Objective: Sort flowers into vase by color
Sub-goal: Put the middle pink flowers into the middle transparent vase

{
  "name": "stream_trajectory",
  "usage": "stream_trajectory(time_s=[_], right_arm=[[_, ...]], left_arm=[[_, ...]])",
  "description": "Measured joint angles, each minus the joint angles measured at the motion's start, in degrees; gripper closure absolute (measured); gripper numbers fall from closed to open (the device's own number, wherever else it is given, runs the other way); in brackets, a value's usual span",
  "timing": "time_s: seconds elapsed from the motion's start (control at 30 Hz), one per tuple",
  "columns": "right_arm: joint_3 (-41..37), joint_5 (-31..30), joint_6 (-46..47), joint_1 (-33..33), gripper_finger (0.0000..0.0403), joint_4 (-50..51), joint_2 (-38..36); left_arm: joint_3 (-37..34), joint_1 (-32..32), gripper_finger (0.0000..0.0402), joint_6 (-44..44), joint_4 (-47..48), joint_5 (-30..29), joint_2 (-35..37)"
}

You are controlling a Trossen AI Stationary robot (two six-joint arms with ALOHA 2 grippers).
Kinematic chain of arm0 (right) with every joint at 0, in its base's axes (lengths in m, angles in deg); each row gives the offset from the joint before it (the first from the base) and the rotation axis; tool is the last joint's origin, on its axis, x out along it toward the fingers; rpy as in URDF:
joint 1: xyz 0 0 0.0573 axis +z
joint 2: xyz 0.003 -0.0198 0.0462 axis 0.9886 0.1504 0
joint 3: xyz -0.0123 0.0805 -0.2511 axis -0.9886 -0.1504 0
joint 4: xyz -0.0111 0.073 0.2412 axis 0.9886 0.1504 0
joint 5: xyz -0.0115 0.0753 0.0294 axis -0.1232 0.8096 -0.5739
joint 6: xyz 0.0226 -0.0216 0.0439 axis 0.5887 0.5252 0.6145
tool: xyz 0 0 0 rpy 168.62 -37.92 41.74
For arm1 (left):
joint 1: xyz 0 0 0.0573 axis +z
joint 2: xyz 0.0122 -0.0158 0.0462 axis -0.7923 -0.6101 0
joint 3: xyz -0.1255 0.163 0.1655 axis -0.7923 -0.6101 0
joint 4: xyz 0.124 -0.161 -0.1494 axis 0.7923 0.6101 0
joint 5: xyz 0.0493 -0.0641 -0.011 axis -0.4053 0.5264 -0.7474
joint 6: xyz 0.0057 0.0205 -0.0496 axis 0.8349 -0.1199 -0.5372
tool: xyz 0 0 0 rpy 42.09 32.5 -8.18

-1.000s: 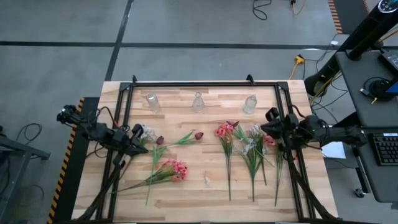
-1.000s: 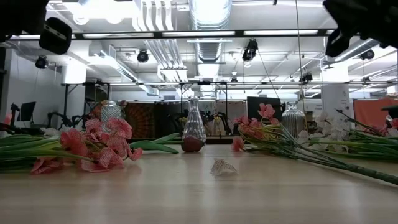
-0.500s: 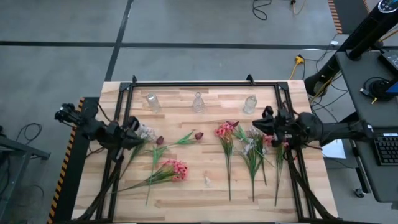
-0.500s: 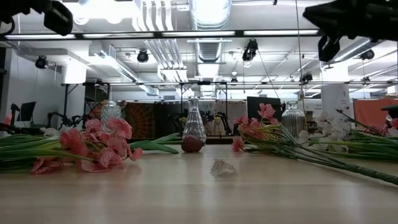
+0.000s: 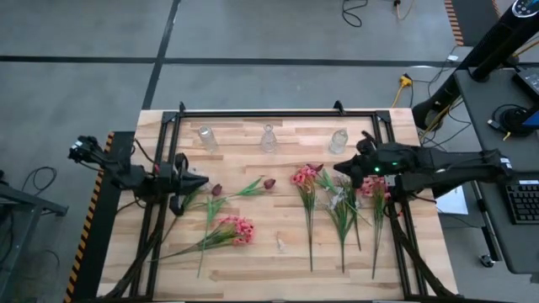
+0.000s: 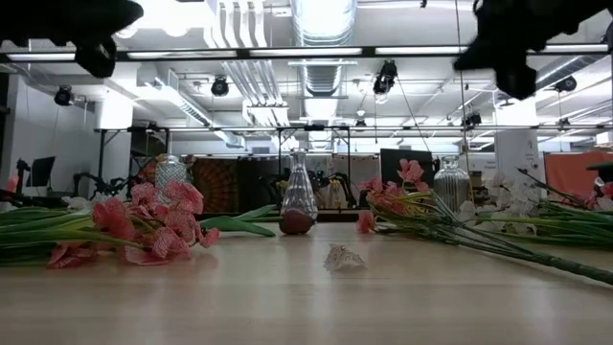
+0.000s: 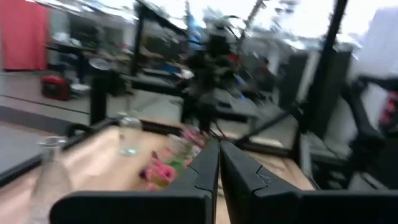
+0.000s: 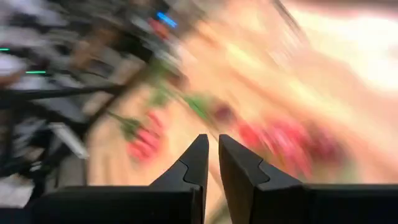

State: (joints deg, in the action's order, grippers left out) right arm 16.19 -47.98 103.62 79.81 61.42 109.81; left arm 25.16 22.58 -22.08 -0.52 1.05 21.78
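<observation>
Three clear glass vases [image 5: 206,139], [image 5: 268,139], [image 5: 338,140] stand in a row near the far edge. Flowers lie flat on the wooden table: dark red tulip buds [image 5: 216,190], [image 5: 269,183], a pink bloom [image 5: 236,229] on the left, and pink blooms [image 5: 303,177], [image 5: 370,187] and a white spray [image 5: 341,194] on the right. My left gripper [image 5: 198,180] [image 7: 219,152] hovers shut above the table's left side, beside the left tulip. My right gripper [image 5: 339,169] [image 8: 211,146] hovers shut over the right flower bunch, tipped downward.
A black metal frame [image 5: 269,114] runs along the table's far and side edges. A small pale scrap [image 5: 280,245] lies near the front middle. Bare wood shows along the near edge [image 5: 269,282]. Desks and cables stand off the right side.
My right gripper has come down and reached toward the table's left, out over the right flower bunch, rolling and tipping its fingers downward. My left gripper has lifted a little and swung toward the far edge, now pointing toward the table's right. The flowers have not moved.
</observation>
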Motion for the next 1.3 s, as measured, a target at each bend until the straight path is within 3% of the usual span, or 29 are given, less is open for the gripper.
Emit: stream_trajectory(time_s=[0.1, 0.2, 0.4, 0.57, 0.77, 0.9, 1.1, 1.3], right_arm=[[4.39, 1.53, 7.34, 0.02, 0.0371, 12.24, 3.81], [7.73, 2.56, 7.28, 0.04, 0.0371, 17.16, 6.66], [11.18, 2.54, 10.30, 0.04, 0.0371, 15.08, 11.37], [14.40, 2.48, 12.61, 0.02, 0.0371, 14.16, 15.66], [17.73, -1.89, 8.31, 0.11, 0.0371, 15.11, 21.93], [18.24, 2.85, 7.38, 0.55, 0.0371, 15.12, 26.64], [21.20, 10.99, 8.58, 2.16, 0.0363, 14.98, 34.87], [25.04, 11.53, 6.40, 5.19, 0.0303, 15.44, 42.18]], left_arm=[[3.80, 0.06, 0.0402, -0.46, 5.73, -0.69, -2.15], [6.34, 0.09, 0.0402, -0.16, 8.26, -3.69, -4.54], [9.67, 0.04, 0.0402, 6.04, 9.53, -5.49, -8.58], [10.68, 0.04, 0.0402, 4.75, 9.35, -6.48, -11.67], [11.14, 0.09, 0.0402, 7.90, 6.85, -9.10, -15.66], [13.45, 0.09, 0.0402, 10.58, 2.69, -14.77, -17.82], [15.29, 0.04, 0.0402, 11.50, 2.93, -15.45, -21.66], [19.36, 0.04, 0.0402, 12.05, 2.68, -15.45, -25.53]])
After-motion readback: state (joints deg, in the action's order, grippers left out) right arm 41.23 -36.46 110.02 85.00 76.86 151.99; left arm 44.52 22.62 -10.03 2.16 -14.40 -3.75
